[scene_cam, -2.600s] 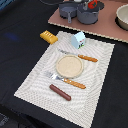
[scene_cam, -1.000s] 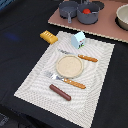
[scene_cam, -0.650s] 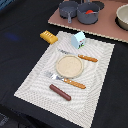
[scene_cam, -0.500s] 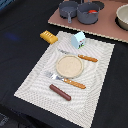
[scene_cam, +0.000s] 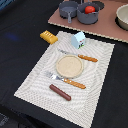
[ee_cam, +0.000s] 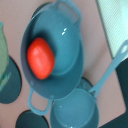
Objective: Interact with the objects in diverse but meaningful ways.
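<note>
We recorded no part of the gripper in either view, so we could not tell whether its jaws stood wide, narrow or closed on anything; places are therefore given from the wrist camera, which looked straight down. Directly beneath it sat a grey two-handled plastic pot (ee_cam: 52,52), and inside that pot, off to one side of the bowl, lay a smooth red toy tomato (ee_cam: 40,58). Touching or just beside this pot stood a second grey pot with a long straight handle (ee_cam: 75,112). Both rested on a pinkish-brown board (scene_cam: 107,27), where the exterior view showed them at the far end, the tomato (scene_cam: 89,9) in the pot (scene_cam: 88,13) towards that view's right and the handled pot (scene_cam: 68,9) towards its left. Well away from the camera's station, on a pale woven placemat (scene_cam: 100,85), we noted a white-and-teal house-shaped milk carton (scene_cam: 78,39) upright near the far edge, a round tan plate (scene_cam: 69,65) at the middle, an orange-handled knife (scene_cam: 80,56) beyond the plate, an orange-handled fork (scene_cam: 67,80) before it, and a brown toy sausage (scene_cam: 60,92) nearest the front. A yellow ridged bread piece (scene_cam: 48,36) lay on the black tabletop (scene_cam: 20,55), just off the placemat's far corner.
</note>
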Tool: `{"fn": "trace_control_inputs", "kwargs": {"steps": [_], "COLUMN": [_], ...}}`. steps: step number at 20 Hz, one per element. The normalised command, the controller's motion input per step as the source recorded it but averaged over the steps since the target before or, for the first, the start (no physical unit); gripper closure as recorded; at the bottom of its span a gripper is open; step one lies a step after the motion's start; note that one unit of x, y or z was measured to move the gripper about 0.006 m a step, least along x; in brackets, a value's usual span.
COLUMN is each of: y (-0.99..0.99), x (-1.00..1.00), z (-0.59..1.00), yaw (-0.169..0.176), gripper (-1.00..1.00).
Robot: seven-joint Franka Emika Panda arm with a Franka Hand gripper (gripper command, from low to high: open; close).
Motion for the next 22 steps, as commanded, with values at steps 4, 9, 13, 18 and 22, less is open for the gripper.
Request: {"fn": "trace_control_inputs", "kwargs": {"steps": [4, 9, 13, 18, 22], "y": [-0.95, -0.94, -0.98, -1.0, -1.0], "x": [0.29, 0.34, 0.36, 0.36, 0.36], "z": [0.58, 0.44, 0.07, -0.01, 0.0], "yaw": [0.0, 0.0, 0.013, 0.025, 0.027], "gripper": [-1.0, -1.0, -1.0, -1.0, -1.0]}}
